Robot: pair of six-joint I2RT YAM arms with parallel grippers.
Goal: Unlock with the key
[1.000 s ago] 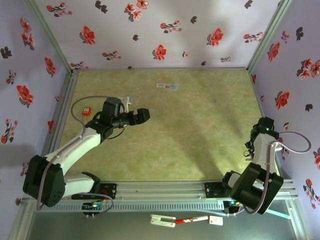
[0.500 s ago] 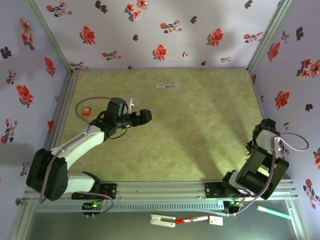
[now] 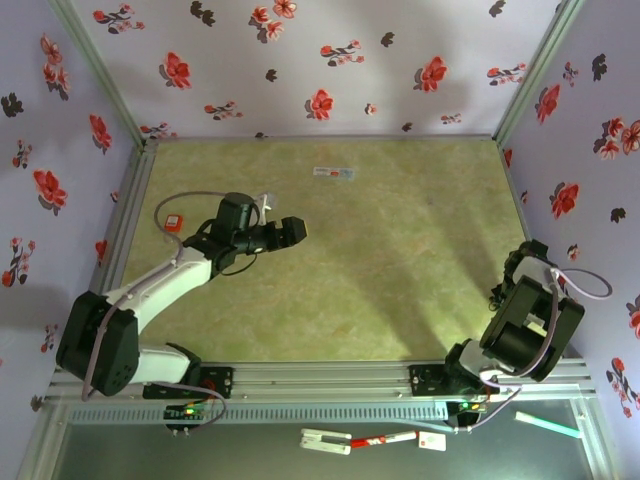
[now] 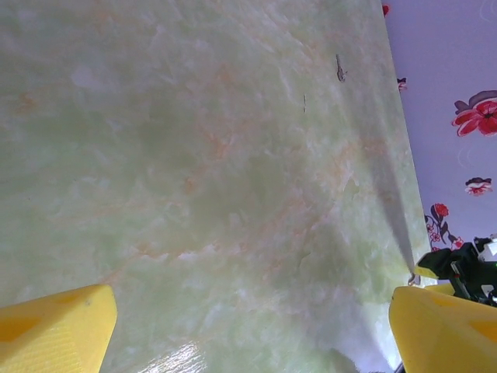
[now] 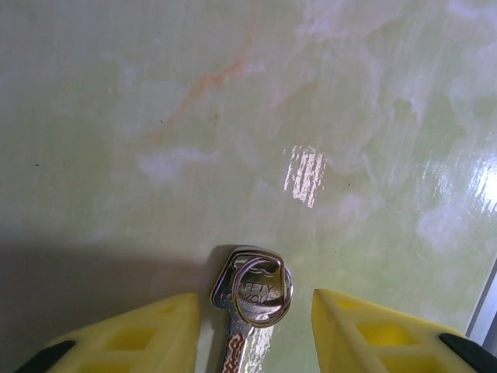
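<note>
Right wrist view: the right gripper (image 5: 252,334) is poised over the key (image 5: 233,299), its yellow fingers spread to either side and nothing pinched.

In the past second the right arm (image 3: 525,320) has folded down at the right edge of the table (image 3: 400,260), toward its near corner. That has brought the parted fingers astride the key, which lies flat on the table with its blade pointing back at the gripper. The left gripper (image 3: 290,231), likewise spread wide and empty, has crept slightly from the table's left side toward its middle. A small red object (image 3: 173,221) sits by the table's left edge; whether it is the lock cannot be told. A grasp looks imminent, but the key is not yet lifted and the unlocking is still ahead.
</note>
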